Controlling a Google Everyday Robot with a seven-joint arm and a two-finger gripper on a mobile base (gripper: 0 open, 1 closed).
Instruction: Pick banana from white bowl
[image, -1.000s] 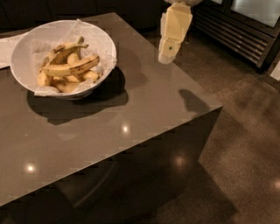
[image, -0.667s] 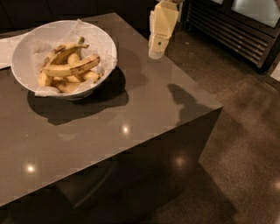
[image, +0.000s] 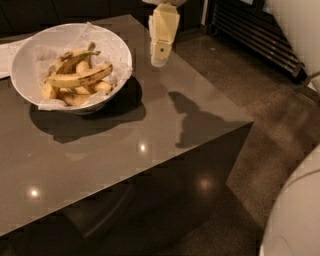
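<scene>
Banana (image: 80, 77) is the target, approach step. Bench (image: 150, 125) carries the bowl (image: 25, 65) left of the jaws; it tops the pile there, lower down. Gripper (image: 159, 62) hovers off the rim, nothing held; how open, cannot tell. Next: swing left, descend.

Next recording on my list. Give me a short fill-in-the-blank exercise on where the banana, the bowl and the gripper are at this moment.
1. The banana lies in the white bowl, on crumpled white ____.
2. The gripper hangs outside the white bowl, on its ____ side in the picture.
3. On the table, the gripper casts a dark ____.
Missing words: paper; right; shadow.
</scene>
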